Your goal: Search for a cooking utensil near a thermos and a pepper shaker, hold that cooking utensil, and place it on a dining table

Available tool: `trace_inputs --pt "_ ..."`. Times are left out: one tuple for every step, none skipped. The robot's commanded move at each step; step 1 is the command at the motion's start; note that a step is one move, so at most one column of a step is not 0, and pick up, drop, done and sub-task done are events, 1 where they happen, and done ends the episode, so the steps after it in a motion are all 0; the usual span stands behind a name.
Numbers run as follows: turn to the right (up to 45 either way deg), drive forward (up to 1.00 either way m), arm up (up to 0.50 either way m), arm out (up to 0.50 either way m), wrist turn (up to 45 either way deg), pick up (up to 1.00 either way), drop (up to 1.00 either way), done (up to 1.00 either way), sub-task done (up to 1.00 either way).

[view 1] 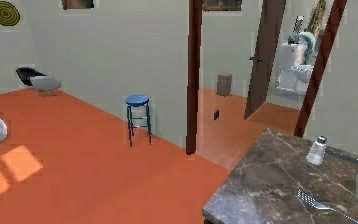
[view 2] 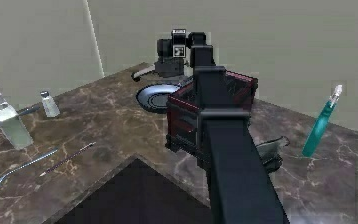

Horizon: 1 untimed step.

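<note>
1. Your likely target, the fork (view 2: pixel 17 172), lies flat on the worktop (view 2: pixel 107 125) at the arm side view's left, near the shaker (view 2: pixel 49 103) and a clear bottle (view 2: pixel 5 118).
2. The hand (view 2: pixel 161 70) sits by a round grey dish (view 2: pixel 155 98), well apart from the fork; you cannot tell whether it holds anything.
3. Expect light, stiff, slick metal lying low: take it across mid-handle.

Forward view: raised, facing down over orange floor (view 1: pixel 87 150) toward doorway (view 1: pixel 225 120), far. Arm side view: close over arm (view 2: pixel 232 150) onto marble worktop (view 2: pixel 107 130). Both share worktop's shaker (view 1: pixel 317 150) (view 2: pixel 49 103), fork (view 1: pixel 322 203) (view 2: pixel 22 170).
</note>
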Motion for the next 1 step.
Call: trace_inputs --pt "0.0 0.0 -0.12 0.0 0.0 0.0 0.0 0.0 0.0"
